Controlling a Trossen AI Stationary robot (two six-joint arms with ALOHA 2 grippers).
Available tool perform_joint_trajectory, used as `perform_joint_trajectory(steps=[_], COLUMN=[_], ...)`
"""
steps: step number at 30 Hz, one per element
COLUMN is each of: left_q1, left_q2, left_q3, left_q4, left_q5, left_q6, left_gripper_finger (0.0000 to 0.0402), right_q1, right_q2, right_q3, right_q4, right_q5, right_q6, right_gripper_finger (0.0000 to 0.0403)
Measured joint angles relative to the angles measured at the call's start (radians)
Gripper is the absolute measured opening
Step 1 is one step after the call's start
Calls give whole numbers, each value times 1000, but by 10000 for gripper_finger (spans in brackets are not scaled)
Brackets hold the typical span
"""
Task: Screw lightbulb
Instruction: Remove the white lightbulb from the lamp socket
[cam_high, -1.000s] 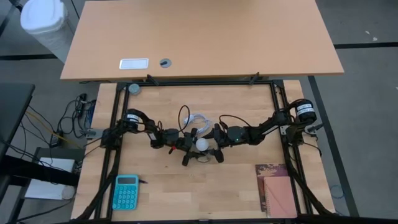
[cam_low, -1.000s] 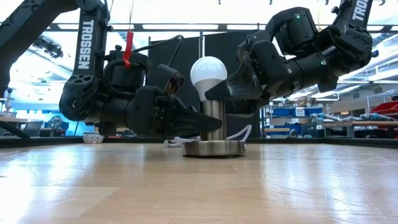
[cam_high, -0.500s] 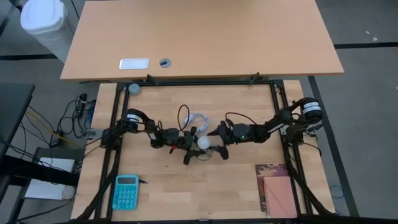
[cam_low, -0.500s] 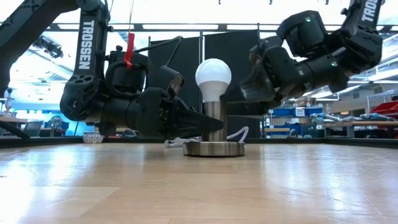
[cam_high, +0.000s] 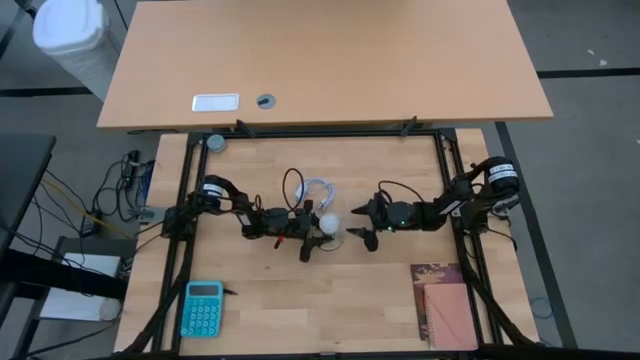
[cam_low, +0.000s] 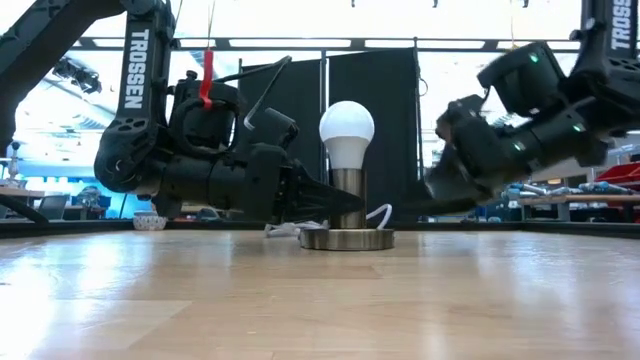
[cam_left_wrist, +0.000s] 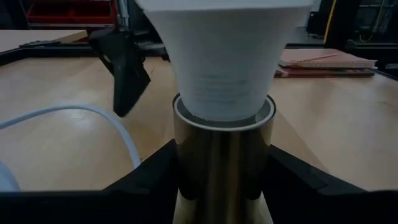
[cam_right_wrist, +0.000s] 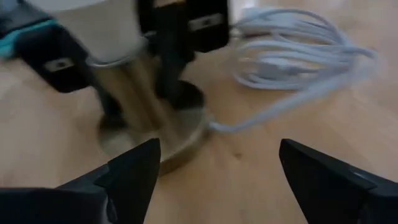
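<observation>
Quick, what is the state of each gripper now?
Left gripper: shut on the socket post, under the lightbulb.
Right gripper: open, holding nothing, apart from the lightbulb.

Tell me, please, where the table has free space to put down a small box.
Bare wood lies between the calculator and the notebook, along the near edge. The centre is crowded: the left tool grips the lamp base under the lightbulb, beside the cable and the open right tool.
</observation>
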Motion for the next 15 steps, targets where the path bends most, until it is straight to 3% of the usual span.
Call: perform_joint_trajectory(steps=[8,11,15], left_q1=[0,1,1], left_q2=[0,0,0], left_q3=[0,0,0], left_q4=[-5,-6,-7], left_q5=[-9,-21,-65], left_q6=[0,-6,-14], left_gripper_finger=[193,193,193], right_q1=[21,72,180], right_q2=[0,0,0], right_q3=[-80,-64,6], right_q4=[127,141,75], right_q5=[114,132,250], right_q6=[122,116,97], right_gripper_finger=[324,324,324])
